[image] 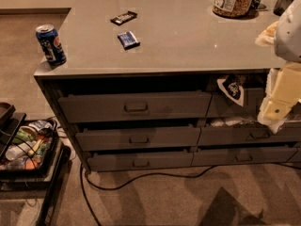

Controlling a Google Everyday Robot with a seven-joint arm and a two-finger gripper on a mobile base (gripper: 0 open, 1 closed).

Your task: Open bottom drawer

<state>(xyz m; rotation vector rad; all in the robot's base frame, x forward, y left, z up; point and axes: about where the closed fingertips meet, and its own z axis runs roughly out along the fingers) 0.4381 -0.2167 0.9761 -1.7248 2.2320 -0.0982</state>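
Facing me, the bottom drawer lies lowest in the left stack under the desk, long axis running left to right. My claw hangs at the right edge, well apart from it; it is open.

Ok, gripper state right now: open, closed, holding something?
Gripper: at the right edge, beside the right-hand drawers, away from the bottom drawer; open.

Dark-grey bottom drawer, blue can — cream-and-white gripper at the right edge.
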